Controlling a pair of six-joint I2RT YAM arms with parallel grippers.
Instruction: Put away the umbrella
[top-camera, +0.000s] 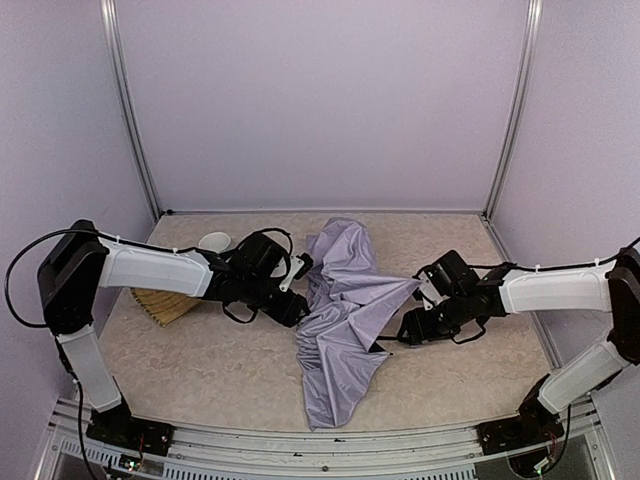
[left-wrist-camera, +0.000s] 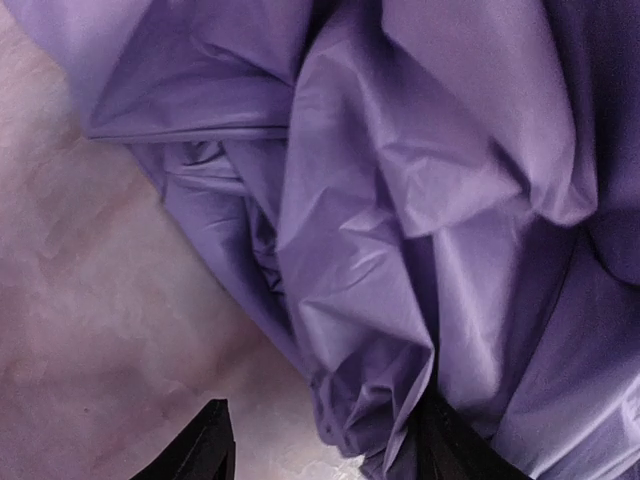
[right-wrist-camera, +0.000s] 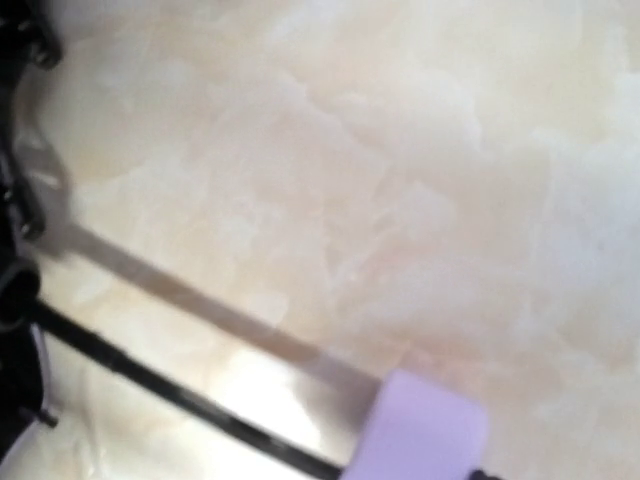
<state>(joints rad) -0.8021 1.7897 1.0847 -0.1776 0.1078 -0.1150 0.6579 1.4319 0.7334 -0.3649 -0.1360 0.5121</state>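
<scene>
While one umbrella (top-camera: 335, 330) lies crumpled, left fingers (left-wrist-camera: 208, 452) stand parted, right fingers (top-camera: 412, 328) spread unclear

The pale, marbled worktop (top-camera: 200, 370) carries the umbrella (top-camera: 340, 320), lying crumpled and half-collapsed across its middle, with a small white bowl (top-camera: 214, 241) toward the far left and a tan woven piece (top-camera: 165, 303) near it.

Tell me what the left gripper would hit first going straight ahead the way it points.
The bunched lavender fabric of the umbrella. In the left wrist view it fills the space ahead of the left gripper, and one fingertip looks tucked against its edge, though depth is unclear.
</scene>
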